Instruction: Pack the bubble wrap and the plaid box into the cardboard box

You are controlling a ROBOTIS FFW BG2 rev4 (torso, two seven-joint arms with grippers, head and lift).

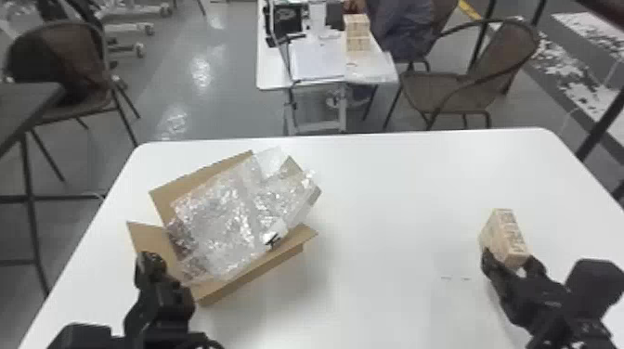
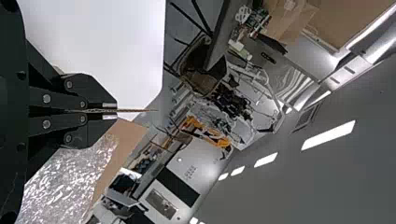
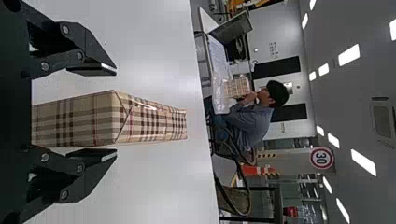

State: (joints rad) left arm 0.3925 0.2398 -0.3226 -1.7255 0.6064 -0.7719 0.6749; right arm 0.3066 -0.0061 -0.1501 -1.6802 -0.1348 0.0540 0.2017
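Plaid box (image 1: 503, 236), right of the cardboard box (image 1: 260, 269), looked stiff, best side-gripped; right claw (image 3: 116, 111) gaped around it, left claw (image 2: 116, 111) pinched a flap (image 1: 145, 235).

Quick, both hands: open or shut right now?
Left hand: shut on a cardboard box flap.
Right hand: open, fingers either side of the plaid box, not clamped.
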